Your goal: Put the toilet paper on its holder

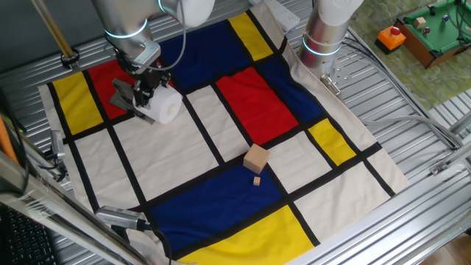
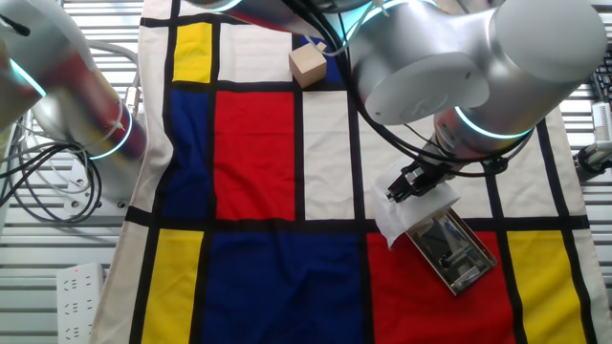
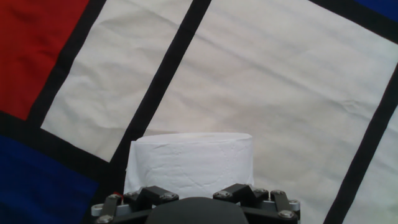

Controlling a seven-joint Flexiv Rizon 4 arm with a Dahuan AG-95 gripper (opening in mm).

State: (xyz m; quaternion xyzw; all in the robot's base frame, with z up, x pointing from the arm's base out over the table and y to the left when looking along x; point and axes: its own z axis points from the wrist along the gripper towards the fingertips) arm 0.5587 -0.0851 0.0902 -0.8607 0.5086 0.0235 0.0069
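Observation:
The toilet paper is a white roll held at the far left of the patterned cloth, right against the grey metal holder. My gripper is shut on the roll from above. In the other fixed view the roll sits at the upper-left end of the holder, which lies on a red patch, with the gripper above it. In the hand view the roll fills the space just ahead of the hand. I cannot tell whether the holder's bar is inside the core.
A tan wooden cube and a small wooden bit lie mid-cloth; the cube shows at the far edge in the other fixed view. A second arm's base stands at the cloth's back right. A green box sits off the table.

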